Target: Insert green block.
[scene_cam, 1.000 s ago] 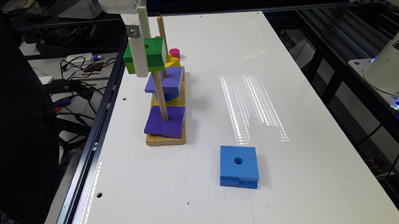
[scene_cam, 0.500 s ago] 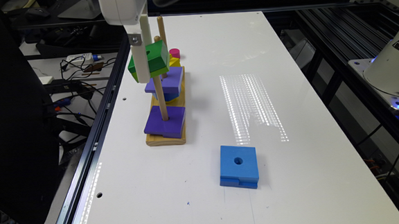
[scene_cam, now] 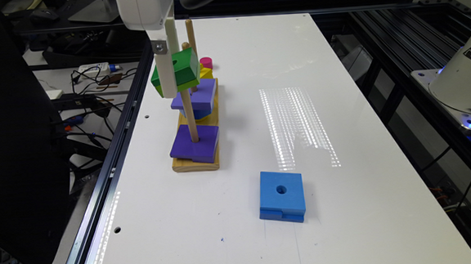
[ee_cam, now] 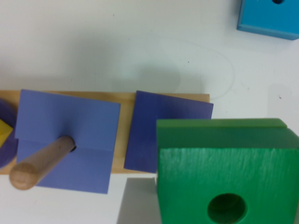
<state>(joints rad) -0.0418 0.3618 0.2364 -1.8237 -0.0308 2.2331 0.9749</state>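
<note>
The green block (scene_cam: pixel 183 67), dark green over lime with a round hole, hangs tilted in the air above the wooden peg board (scene_cam: pixel 196 165). My gripper (scene_cam: pixel 176 79) is shut on it. The block sits against the upper part of the near wooden peg (scene_cam: pixel 190 117), which rises from a purple square block (scene_cam: pixel 195 145). In the wrist view the green block (ee_cam: pixel 224 172) is close up, its hole off to one side of a peg tip (ee_cam: pixel 28 171) and past a dark purple block (ee_cam: pixel 154 128).
A second purple block (scene_cam: pixel 196 95) sits on another peg (scene_cam: pixel 190 31), with yellow (scene_cam: pixel 206 72) and pink (scene_cam: pixel 206 62) pieces behind. A blue square block (scene_cam: pixel 281 195) with a hole lies on the white table (scene_cam: pixel 347 223). The table edge and cables lie toward the exterior view's left.
The green block has gone from level to tilted in my gripper and shifted slightly toward the exterior view's right beside the near peg. Nothing else moved.
</note>
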